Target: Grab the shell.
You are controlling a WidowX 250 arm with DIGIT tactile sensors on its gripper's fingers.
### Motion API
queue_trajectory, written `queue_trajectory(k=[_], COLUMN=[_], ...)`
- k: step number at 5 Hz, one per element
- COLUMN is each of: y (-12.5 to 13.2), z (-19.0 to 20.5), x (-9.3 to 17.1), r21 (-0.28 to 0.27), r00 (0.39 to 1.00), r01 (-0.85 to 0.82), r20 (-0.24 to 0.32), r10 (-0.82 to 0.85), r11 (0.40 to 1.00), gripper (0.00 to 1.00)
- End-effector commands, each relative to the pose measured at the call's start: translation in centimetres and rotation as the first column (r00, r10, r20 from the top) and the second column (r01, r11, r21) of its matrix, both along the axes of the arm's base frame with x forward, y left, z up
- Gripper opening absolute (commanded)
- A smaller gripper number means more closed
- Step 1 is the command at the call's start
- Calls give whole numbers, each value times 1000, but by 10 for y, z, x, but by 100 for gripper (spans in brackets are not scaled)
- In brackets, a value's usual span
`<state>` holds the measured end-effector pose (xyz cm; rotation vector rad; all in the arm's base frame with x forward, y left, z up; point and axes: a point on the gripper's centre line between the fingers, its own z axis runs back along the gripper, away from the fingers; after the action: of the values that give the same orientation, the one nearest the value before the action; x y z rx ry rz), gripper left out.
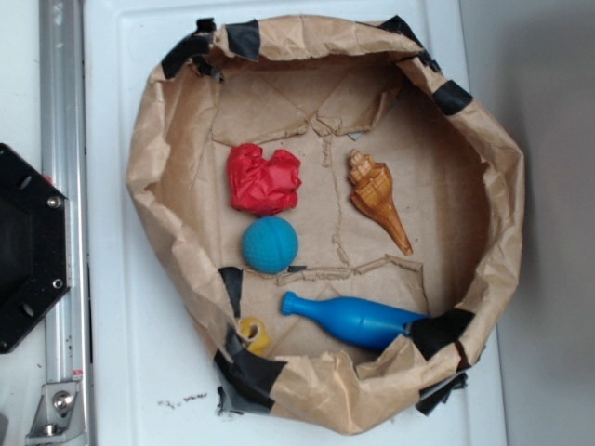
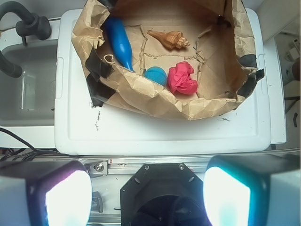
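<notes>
**Tan-orange shell lies untouched in the paper nest, pincer wide and high**

Glossy and ridged, the tan-orange spiral conch shell (image 1: 376, 197) lies flat on the floor of the crumpled brown-paper nest (image 1: 158, 130), whose rim is patched with strips of black tape (image 1: 244, 39). In the exterior view its long axis runs on a diagonal: the fat, whorled end sits at the upper left and the long pointed tail reaches down to the lower right. In the wrist view the shell (image 2: 169, 38) lies nearly crosswise to the camera, tail pointing left and whorled end right.

The pincer (image 2: 148, 195) is spread open, holding nothing; its two fingers (image 2: 51, 195) show as blurred pale blocks at the bottom corners of the wrist view, well apart from each other. It hangs over the black hexagonal robot base (image 2: 162, 193), looking straight down, with the white tabletop (image 2: 160, 132) and the nest ahead of it. The shell lies well ahead of the pincer, toward the far side of the nest and roughly in line with the gap between the fingers.

Nearer the pincer than the shell are a wrinkly red paper wad (image 2: 182, 78) and, just to its left, a textured teal ball (image 2: 155, 75). A blue plastic bottle (image 2: 118, 41) lies ahead and to the left, beside the nest wall. A small yellow ring (image 1: 253, 333) rests by that wall in the exterior view.
</notes>
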<state>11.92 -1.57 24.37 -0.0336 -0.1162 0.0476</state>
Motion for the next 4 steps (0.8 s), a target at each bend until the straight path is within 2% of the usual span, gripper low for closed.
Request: queue_trajectory(k=[1,2,3,4], y=[0,37,59,52], z=[0,-50,-81,-97], x=[0,50,101,133], r21=[0,122,243,242], r00=[1000,995,993,972], r01=[0,57,47,130], r20=[0,73,98,158], r10=[0,-66,-73,-171], r11=[1000,991,969,962], gripper=[100,100,100,100])
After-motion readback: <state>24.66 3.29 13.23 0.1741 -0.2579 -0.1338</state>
